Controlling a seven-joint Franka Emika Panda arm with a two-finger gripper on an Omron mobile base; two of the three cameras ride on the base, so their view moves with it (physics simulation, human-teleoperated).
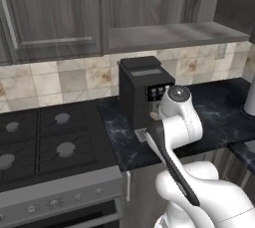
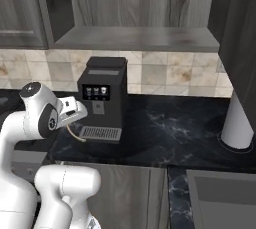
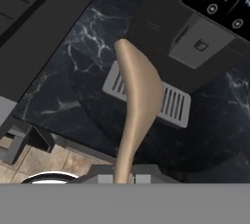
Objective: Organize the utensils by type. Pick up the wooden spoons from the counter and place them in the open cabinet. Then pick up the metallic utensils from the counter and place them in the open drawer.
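- Nearest to us, the pincer is clamped on the handle of a wooden spoon, and the spoon's bowl points away from the hand, over the dark desk.
- We think the spoon is held by the handle end so that the bowl goes first into the open cabinet, where the task wants it.
- In the right base view, the hand sits beside the arm's elbow and the spoon hangs low, just in front of the coffee machine.
- The spoon is above the desk and not lying on it; it seems close to the machine's drip tray, but we cannot tell if it touches.
- The coffee machine stands directly under the cabinet shelf, so in our judgement it is the main obstacle: the arm must lift the spoon over its top before reaching in.
- To the left of the desk there is the stove with its burners, away from the path.
- Farther right on the desk stands a white object, well apart from the spoon.
- The open drawer and the metallic utensils we cannot point to here.
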